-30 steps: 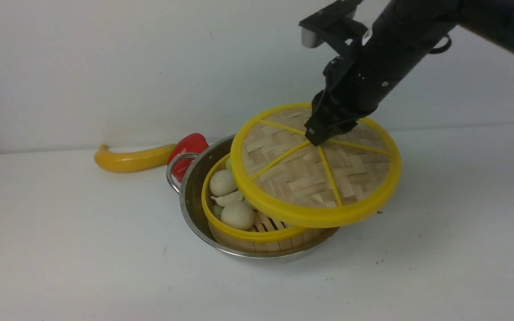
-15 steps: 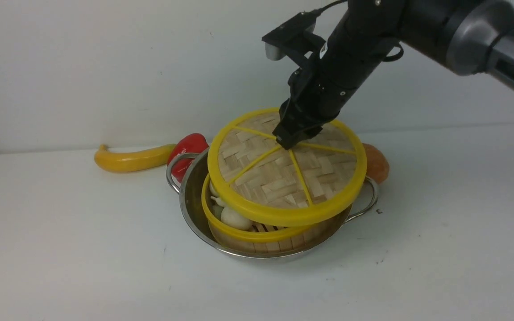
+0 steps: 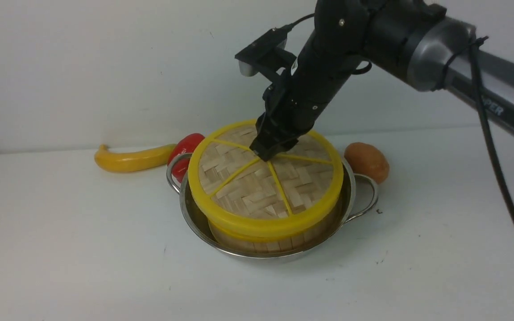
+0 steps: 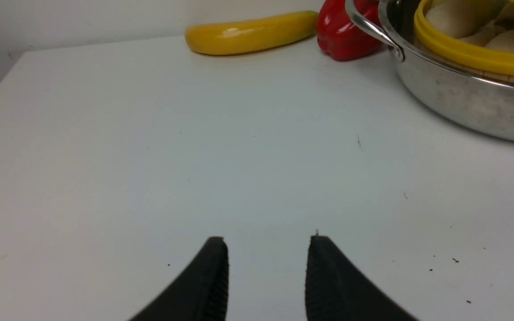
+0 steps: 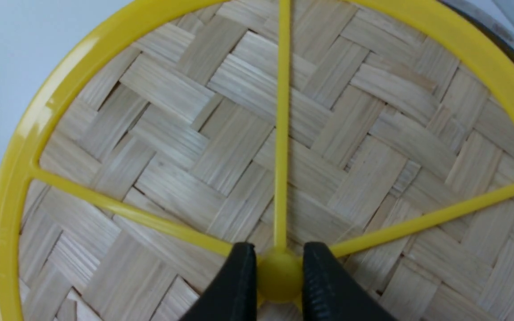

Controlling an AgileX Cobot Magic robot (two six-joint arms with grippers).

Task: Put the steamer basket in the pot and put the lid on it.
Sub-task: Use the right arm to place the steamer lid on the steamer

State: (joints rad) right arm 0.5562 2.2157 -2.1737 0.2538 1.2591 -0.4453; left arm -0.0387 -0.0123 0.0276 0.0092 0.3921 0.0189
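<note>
Lid (image 3: 257, 187), steamer basket (image 3: 266, 245), pot (image 4: 462, 104): one each.

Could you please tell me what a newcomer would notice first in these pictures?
The big yellow-rimmed woven lid in the middle of the table catches the eye, covering the steamer basket inside the shiny pot, with the right gripper pinching its centre knob between its fingers. Behind the pot lie a yellow banana and a red pepper to its left, and a brown potato to its right.
</note>
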